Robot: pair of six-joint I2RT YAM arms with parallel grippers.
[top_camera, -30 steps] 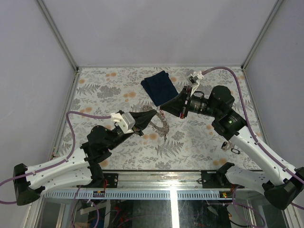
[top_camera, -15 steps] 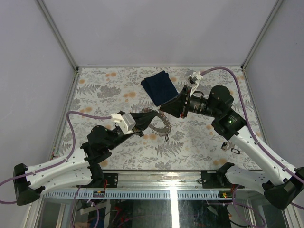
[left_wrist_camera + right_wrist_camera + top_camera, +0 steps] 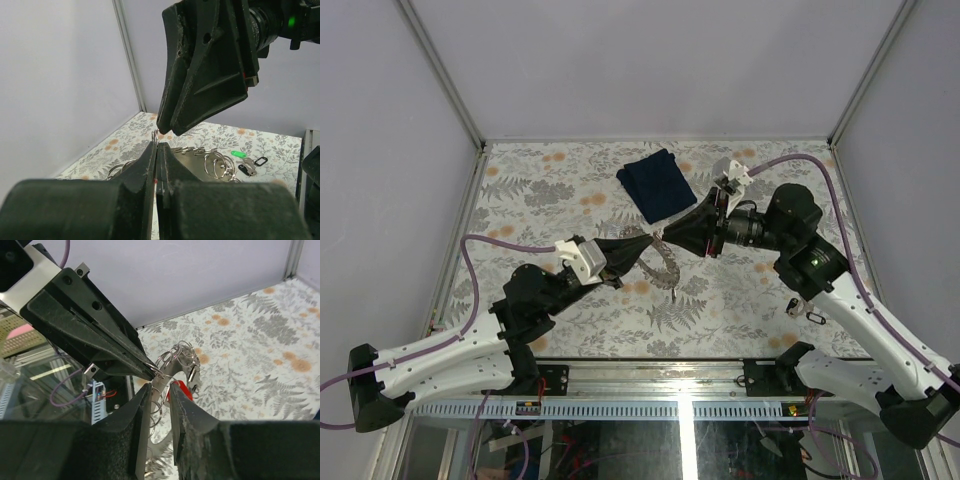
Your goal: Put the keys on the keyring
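Observation:
The keyring (image 3: 666, 266), a silvery chain of small wire rings, hangs above the table between the arms. My left gripper (image 3: 648, 243) is shut on its top ring (image 3: 155, 135). My right gripper (image 3: 160, 386) faces it tip to tip with its jaws slightly apart. Loose rings (image 3: 167, 374) lie in the gap, not pinched. A red key head (image 3: 181, 389) hangs on the rings just beyond the right finger (image 3: 192, 412). A green key (image 3: 239, 154) and a black key (image 3: 245, 169) lie on the table. The keyring's lower part hangs well above the tabletop (image 3: 182, 352).
A dark blue folded cloth (image 3: 657, 184) lies at the back middle of the floral table (image 3: 540, 190). A small black loop (image 3: 817, 318) lies by the right arm's forearm. Grey walls enclose the table on three sides.
My right gripper's jaws have parted from nearly shut to slightly apart, and its wrist has shifted a little. The hanging keyring has swung slightly. My left gripper stays shut.

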